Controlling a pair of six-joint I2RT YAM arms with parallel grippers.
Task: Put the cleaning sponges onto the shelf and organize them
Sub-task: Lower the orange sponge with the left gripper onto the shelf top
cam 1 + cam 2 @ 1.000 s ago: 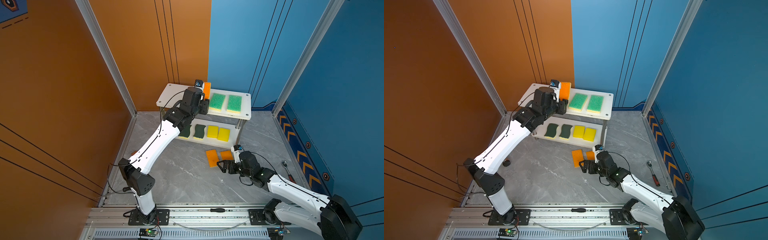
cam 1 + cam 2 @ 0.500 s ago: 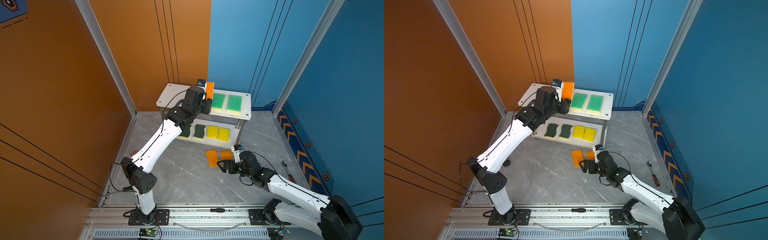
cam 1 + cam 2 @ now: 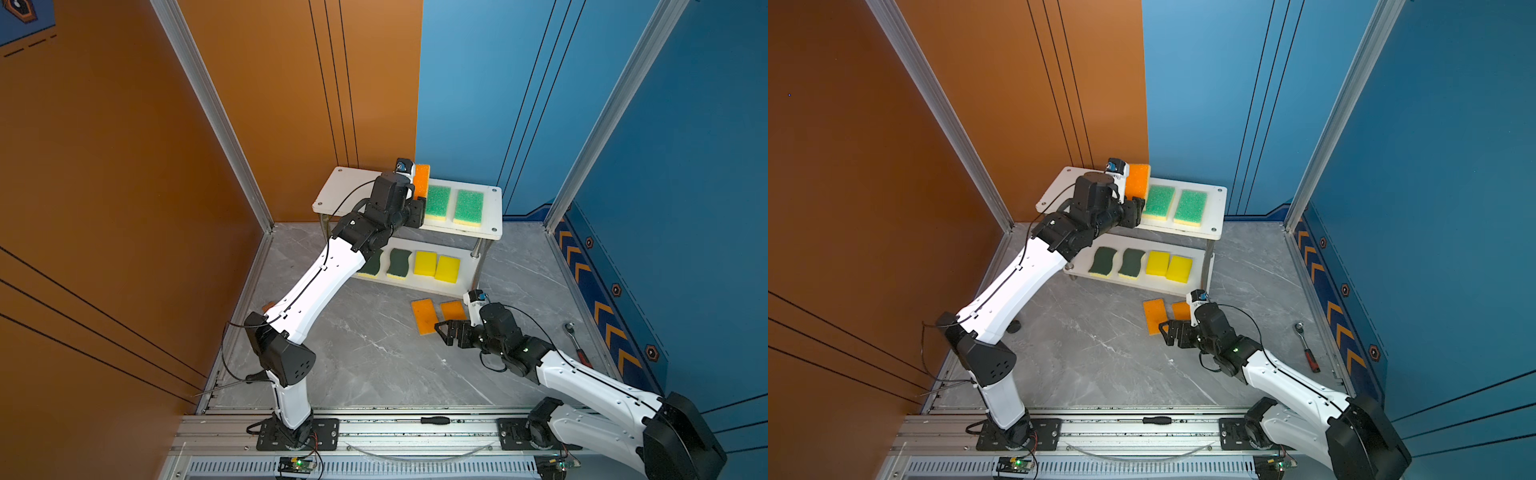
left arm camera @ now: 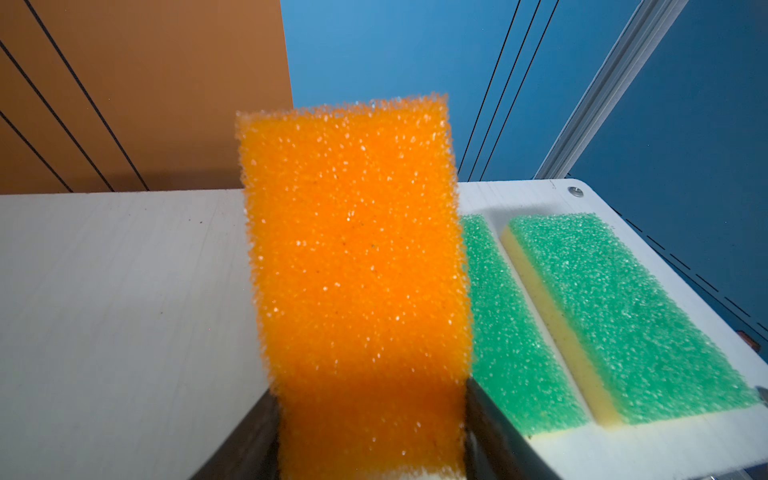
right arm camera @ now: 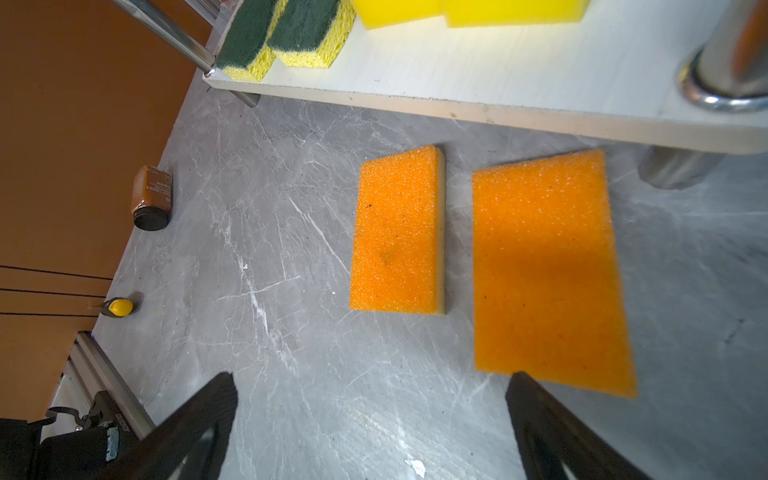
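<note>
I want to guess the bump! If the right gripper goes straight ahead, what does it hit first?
Probably the nearer orange sponge: one fingertip of the open right gripper sits at its edge. Between its tips lies bare floor; depth is unclear.

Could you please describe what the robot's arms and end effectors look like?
The left arm and right arm have white shells, black joints and thin black cables. The left end effector and right end effector are black and angular.
</note>
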